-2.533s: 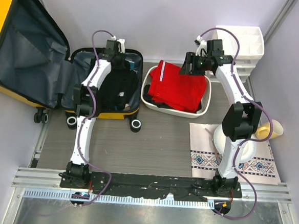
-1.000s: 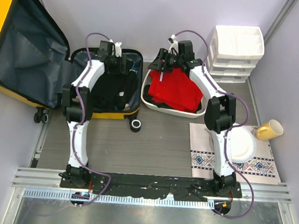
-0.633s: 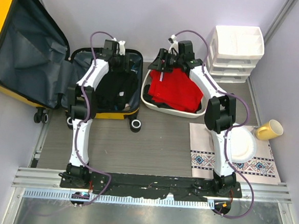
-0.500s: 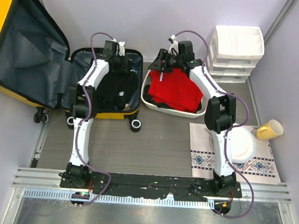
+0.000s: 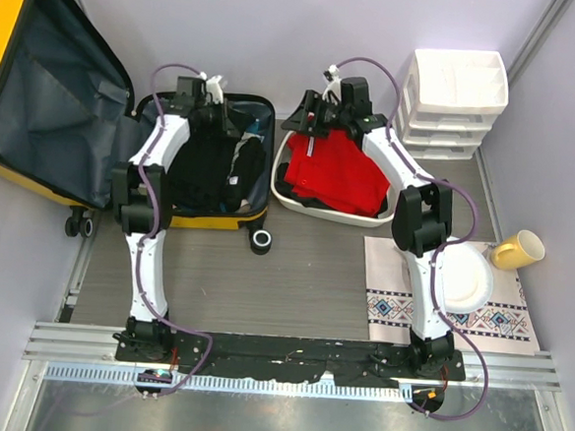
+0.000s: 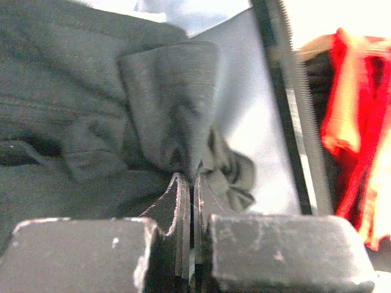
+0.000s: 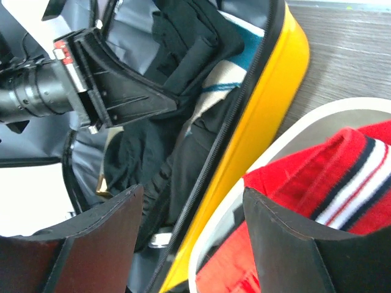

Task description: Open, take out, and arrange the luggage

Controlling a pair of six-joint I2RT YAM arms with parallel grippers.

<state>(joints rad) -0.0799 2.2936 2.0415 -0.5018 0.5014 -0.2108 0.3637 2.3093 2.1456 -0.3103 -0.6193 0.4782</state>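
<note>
The yellow luggage (image 5: 4, 33) lies open at the back left, its grey-lined lid leaning up and its base (image 5: 208, 218) full of black clothes (image 5: 201, 175). My left gripper (image 5: 225, 122) is over the far part of the base, shut on a fold of a black garment (image 6: 165, 104); the fingertips (image 6: 181, 183) are pressed together on the cloth. My right gripper (image 5: 309, 118) hangs open and empty over the far-left rim of the white basin (image 5: 391, 211). In the right wrist view its jaws (image 7: 192, 190) frame the luggage's yellow edge (image 7: 269, 116), the left gripper (image 7: 177, 105) and a red garment (image 7: 317, 165).
The basin holds the red garment (image 5: 335, 170) on dark clothes. A white drawer organizer (image 5: 456, 94) stands at the back right. A patterned mat (image 5: 399, 307) carries a white plate (image 5: 461, 277); a yellow mug (image 5: 517, 251) lies beside it. A teal-striped item (image 7: 214, 79) lies in the luggage.
My right arm swung left from the drawer organizer to the basin's left rim. My left gripper rose, drawing the black garment up and bunching it.
</note>
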